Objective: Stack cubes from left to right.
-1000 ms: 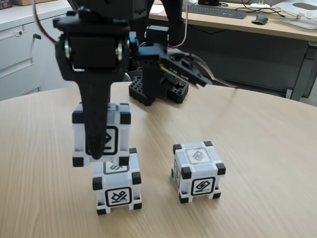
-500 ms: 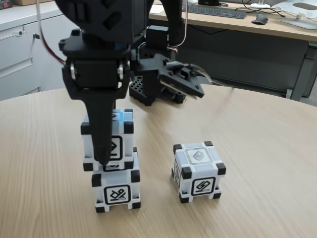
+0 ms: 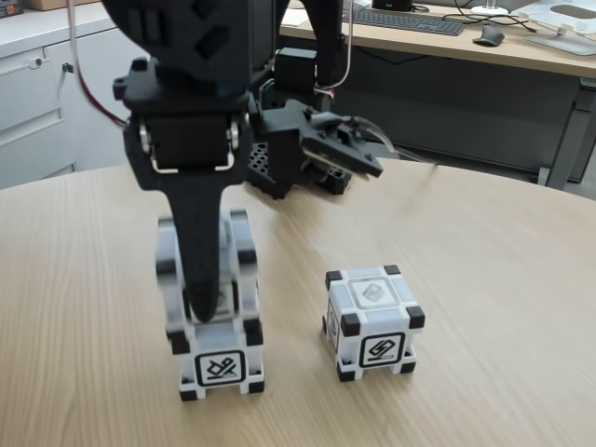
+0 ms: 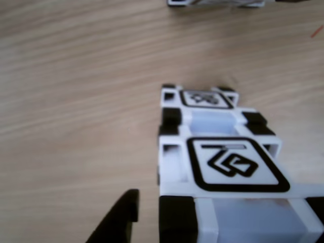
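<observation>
Fixed view, left to right: at your 9 o'clock side of the round wooden table (image 3: 484, 279) you have a two-cube stack. The lower cube (image 3: 222, 363) sits flat on the wood with its glyph face toward the camera; the upper cube (image 3: 207, 270) sits directly on top of it, edges roughly in line, touching. The black arm (image 3: 191, 84) comes down from 12 o'clock, and the gripper (image 3: 205, 296) is at the upper cube: one long black finger (image 3: 200, 251) runs down the cube's camera-facing side, its tip near the seam between the two cubes. You cannot see the opposite finger here, but the pincer is opening to let go of the upper cube. Toward 3 o'clock from the stack, well apart from it, the third cube (image 3: 372, 321) stands alone on the table, upright. In the other view, the stack (image 4: 217, 152) fills the lower right at about 5 o'clock, one black fingertip (image 4: 119, 217) shows just beside its left edge, and a sliver of another cube (image 4: 217, 3) sits at 12 o'clock.
</observation>
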